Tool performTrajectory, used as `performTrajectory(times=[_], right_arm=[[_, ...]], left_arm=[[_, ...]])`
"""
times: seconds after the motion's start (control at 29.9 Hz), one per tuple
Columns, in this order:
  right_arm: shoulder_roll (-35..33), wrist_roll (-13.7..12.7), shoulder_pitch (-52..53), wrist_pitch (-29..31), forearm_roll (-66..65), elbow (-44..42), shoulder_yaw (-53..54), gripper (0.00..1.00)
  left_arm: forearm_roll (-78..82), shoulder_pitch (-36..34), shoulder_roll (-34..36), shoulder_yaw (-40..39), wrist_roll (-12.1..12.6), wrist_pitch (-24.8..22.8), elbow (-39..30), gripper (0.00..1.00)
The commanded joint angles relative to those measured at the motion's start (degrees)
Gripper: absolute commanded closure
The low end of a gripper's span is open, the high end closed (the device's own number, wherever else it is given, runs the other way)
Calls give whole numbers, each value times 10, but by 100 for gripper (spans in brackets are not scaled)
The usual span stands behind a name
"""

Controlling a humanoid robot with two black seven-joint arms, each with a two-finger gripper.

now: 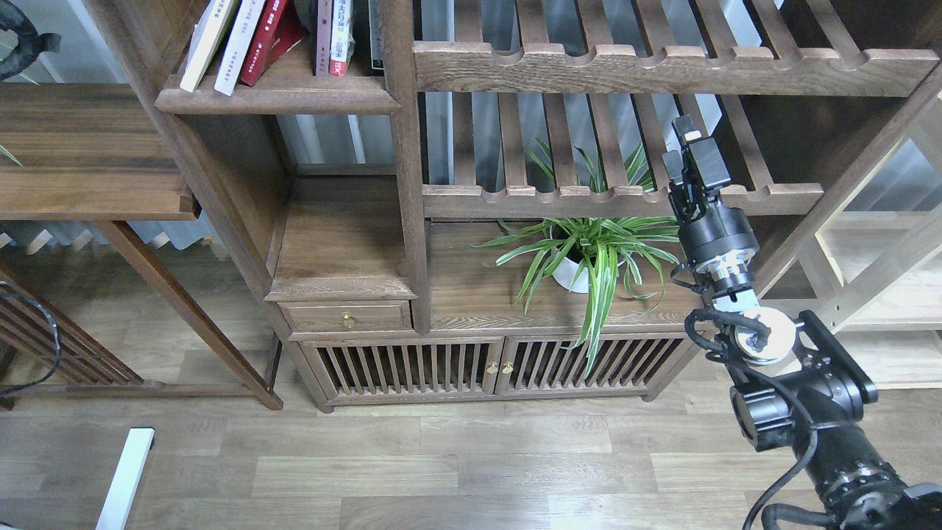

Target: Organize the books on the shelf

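Several books stand on the shelf [276,97], a dark-brown board with a moulded front lip at the top left. Two pale books [208,40] lean to the right, and a red book [268,35] leans beside them. Two more upright books [333,37] stand against the post. No yellow-green book shows. My right gripper [690,154] points up in front of the lower slatted rack, far right of the books and holding nothing I can see. Its fingers look dark and cannot be told apart. Only a black bit of my left arm [18,40] shows at the top left corner.
A potted spider plant [589,254] stands on the cabinet top just left of my right arm. Slatted racks with scalloped rails [662,70] span the upper right. A dark wooden side table [88,154] is at the left. A cabinet with a drawer [346,316] is below.
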Motion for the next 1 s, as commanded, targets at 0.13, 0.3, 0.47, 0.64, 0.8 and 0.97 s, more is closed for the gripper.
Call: performTrajectory(times=[0.13, 0.3, 0.47, 0.64, 0.8, 0.97], right_arm=[[0, 0, -4, 0, 0, -1, -10, 1], [0, 0, -8, 0, 0, -2, -16, 1], [4, 0, 4, 0, -1, 5, -17, 1], [33, 0, 16, 0, -1, 18, -17, 2], [51, -1, 24, 0, -1, 31, -17, 2], [60, -1, 21, 0, -1, 54, -17, 2]], left_arm=[[-40, 102, -5, -20, -8, 0, -125, 12], [-102, 117, -43, -21, -22, 0, -143, 6], [-154, 177, -99, 5, -17, 0, -141, 7], [-146, 236, -172, 49, -17, 0, -134, 7], [-137, 248, -238, 88, -20, 0, -99, 6], [-98, 238, -247, 106, -20, 0, -25, 6]])
